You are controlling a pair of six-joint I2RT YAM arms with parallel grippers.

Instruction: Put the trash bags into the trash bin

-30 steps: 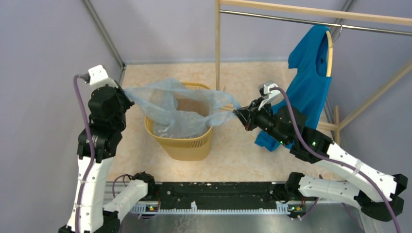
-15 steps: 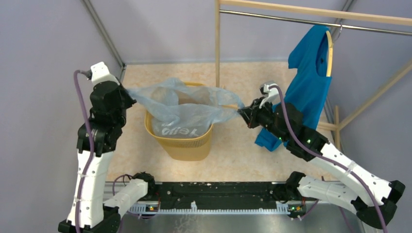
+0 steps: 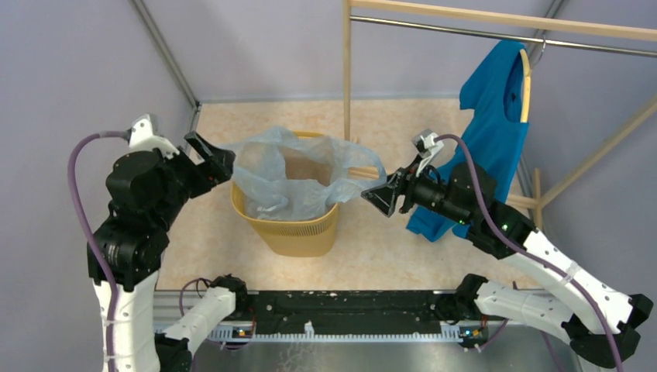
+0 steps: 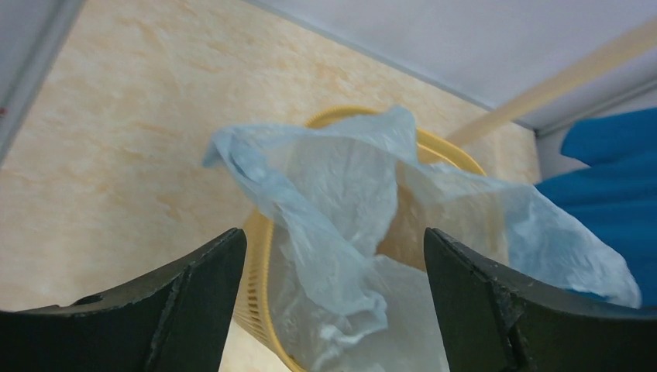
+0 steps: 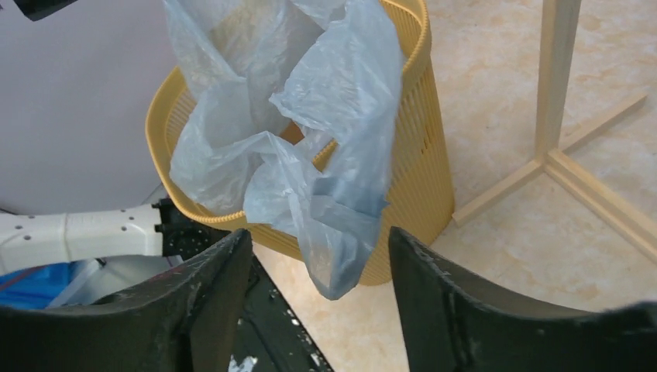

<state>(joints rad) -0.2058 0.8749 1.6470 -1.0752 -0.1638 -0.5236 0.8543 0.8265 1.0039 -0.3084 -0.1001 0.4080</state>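
Note:
A translucent pale blue trash bag [image 3: 290, 174] lies slumped in and over the yellow mesh trash bin [image 3: 298, 232] at the middle of the floor. One flap of the trash bag [image 5: 341, 225] hangs over the bin's right rim, outside the trash bin [image 5: 422, 178]. My left gripper [image 3: 211, 161] stands open just left of the bin, apart from the bag. My right gripper [image 3: 381, 196] is open to the right of the bin, with the flap's tip hanging free between its fingers. In the left wrist view the trash bag [image 4: 341, 225] drapes across the trash bin [image 4: 256, 287], beyond the left gripper [image 4: 333, 248].
A bright blue shirt [image 3: 496, 128] hangs on a wooden rack [image 3: 346, 74] at the right, just behind my right arm. The rack's post and foot bars [image 5: 554, 147] stand close behind the bin. Purple walls close in on both sides.
Both grippers opened and let go of the bag, which had been stretched between them; it has slumped onto the bin. My left arm swung back; the right gripper drew slightly away.

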